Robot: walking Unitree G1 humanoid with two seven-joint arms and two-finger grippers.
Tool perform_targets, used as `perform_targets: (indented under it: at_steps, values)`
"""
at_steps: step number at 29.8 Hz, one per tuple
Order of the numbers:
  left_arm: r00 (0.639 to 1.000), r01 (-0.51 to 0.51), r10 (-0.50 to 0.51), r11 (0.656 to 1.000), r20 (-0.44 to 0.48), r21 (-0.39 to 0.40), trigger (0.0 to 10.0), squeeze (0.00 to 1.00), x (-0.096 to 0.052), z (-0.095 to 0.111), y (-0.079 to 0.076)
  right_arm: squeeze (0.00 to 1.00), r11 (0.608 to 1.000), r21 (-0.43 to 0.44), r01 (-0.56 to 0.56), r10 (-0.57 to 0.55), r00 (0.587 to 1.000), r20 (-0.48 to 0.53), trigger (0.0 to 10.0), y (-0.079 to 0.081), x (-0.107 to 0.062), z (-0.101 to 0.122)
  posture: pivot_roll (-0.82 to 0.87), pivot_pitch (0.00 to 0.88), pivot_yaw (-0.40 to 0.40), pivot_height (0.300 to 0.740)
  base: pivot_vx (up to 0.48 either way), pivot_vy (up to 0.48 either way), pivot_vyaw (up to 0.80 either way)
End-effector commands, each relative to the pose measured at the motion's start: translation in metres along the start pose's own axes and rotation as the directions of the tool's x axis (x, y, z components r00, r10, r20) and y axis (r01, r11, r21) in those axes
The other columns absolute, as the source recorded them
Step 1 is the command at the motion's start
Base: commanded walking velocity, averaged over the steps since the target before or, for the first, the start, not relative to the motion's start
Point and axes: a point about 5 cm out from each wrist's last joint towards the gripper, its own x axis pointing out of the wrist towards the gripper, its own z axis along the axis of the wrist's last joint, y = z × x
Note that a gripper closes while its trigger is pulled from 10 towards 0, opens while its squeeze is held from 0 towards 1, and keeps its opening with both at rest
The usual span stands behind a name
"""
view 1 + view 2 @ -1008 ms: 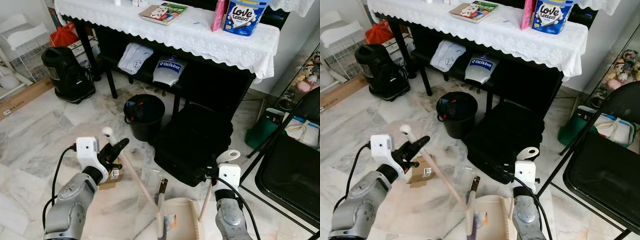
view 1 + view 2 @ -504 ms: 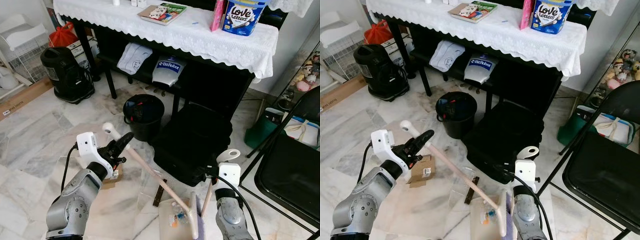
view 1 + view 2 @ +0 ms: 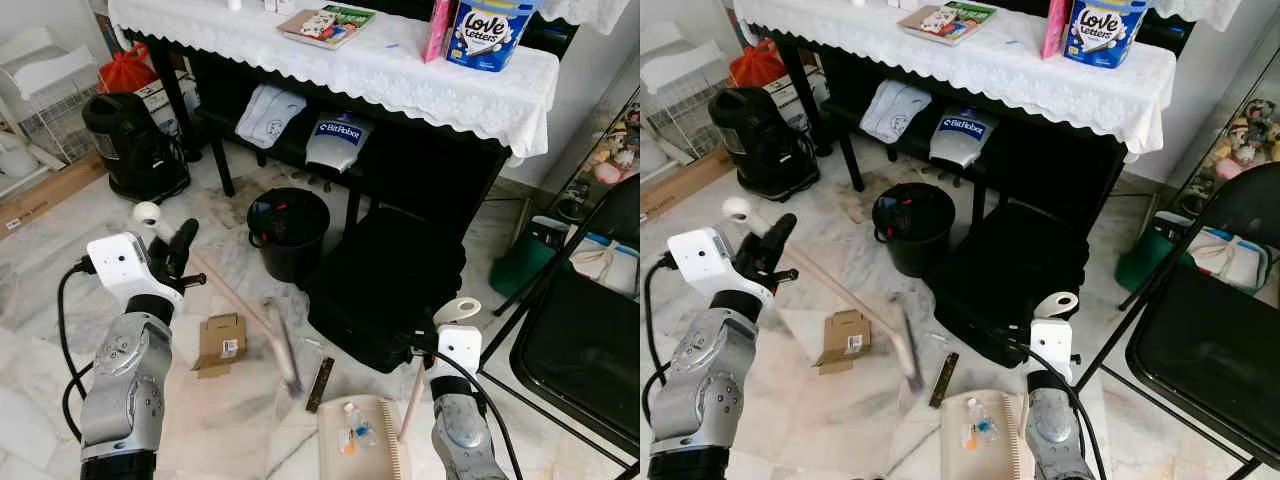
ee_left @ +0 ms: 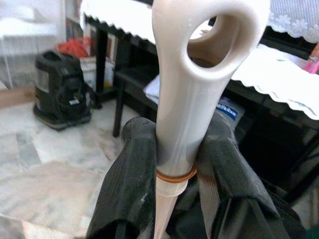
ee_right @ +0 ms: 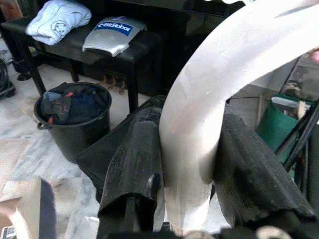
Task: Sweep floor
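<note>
My left gripper [image 4: 172,164] is clamped on the cream plastic broom handle [image 4: 192,99], its blurred brush head [image 3: 285,355] on the marble floor [image 3: 60,260] beside the flat cardboard box [image 3: 221,341]. My right gripper [image 5: 187,164] pinches the beige long-handled dustpan [image 3: 362,445], which holds a few scraps. I judge I'm mid-sweep; next comes drawing the box and the dark strip [image 3: 320,384] toward the pan.

— What's around you?
— Before me, pale marble floor [image 3: 60,260], and a dark counter [image 3: 420,150] under a white lace cloth [image 3: 400,70].
— And beside it?
— A black bin [image 3: 288,232], a black case [image 3: 385,285], a folding chair [image 3: 585,340] and a white wire rack [image 3: 45,95].
</note>
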Motion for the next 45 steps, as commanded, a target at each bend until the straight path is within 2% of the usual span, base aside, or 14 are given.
perform_targets:
  at_steps: [1, 9, 10, 16, 27, 39, 45]
  values:
    - [0.999, 0.023, -0.025, 0.997, 0.036, 0.075, 10.0, 0.0, -0.001, 0.002, -0.007, 0.0, 0.999, 0.028, -0.018, 0.019, 0.997, -0.07, 10.0, 0.004, -0.007, -0.012, 0.03, 0.11, -0.005, 0.74, 0.0, 0.0, 0.0]
    - [0.998, 0.032, -0.04, 0.987, 0.049, 0.155, 10.0, 0.0, -0.005, -0.002, -0.007, 0.0, 0.994, 0.105, 0.015, -0.01, 0.999, -0.045, 10.0, 0.003, -0.001, -0.004, 0.03, 0.114, -0.002, 0.74, 0.0, 0.0, 0.0]
    - [0.998, 0.027, -0.035, 0.987, 0.048, 0.16, 10.0, 0.0, -0.005, -0.004, -0.006, 0.0, 0.99, 0.139, 0.026, -0.021, 0.999, -0.036, 10.0, 0.002, 0.001, -0.001, 0.03, 0.113, -0.002, 0.74, 0.0, 0.0, 0.0]
    - [0.998, 0.014, -0.026, 0.981, 0.058, 0.194, 10.0, 0.0, -0.006, -0.007, -0.004, 0.0, 0.979, 0.199, 0.043, -0.042, 0.999, -0.005, 10.0, 0.0, 0.007, 0.007, 0.02, 0.113, -0.001, 0.74, 0.0, 0.0, 0.0]
    - [0.997, 0.004, -0.022, 0.97, 0.075, 0.243, 10.0, 0.0, -0.007, -0.01, -0.001, 0.0, 0.969, 0.248, 0.004, -0.027, 0.996, 0.087, 10.0, 0.005, 0.016, 0.027, 0.02, 0.11, -0.002, 0.74, 0.0, 0.0, 0.0]
    - [0.995, -0.003, -0.022, 0.966, 0.095, 0.257, 10.0, 0.0, -0.008, -0.011, -0.005, 0.0, 0.959, 0.282, 0.0, -0.044, 0.988, 0.149, 10.0, 0.001, 0.023, 0.043, 0.02, 0.104, -0.008, 0.74, 0.0, 0.0, 0.0]
    - [0.994, -0.032, 0.003, 0.962, 0.107, 0.272, 10.0, 0.0, -0.008, -0.015, -0.002, 0.0, 0.953, 0.301, -0.013, -0.061, 0.971, 0.233, 10.0, -0.002, 0.029, 0.066, 0.01, 0.095, -0.01, 0.74, 0.0, 0.0, 0.0]
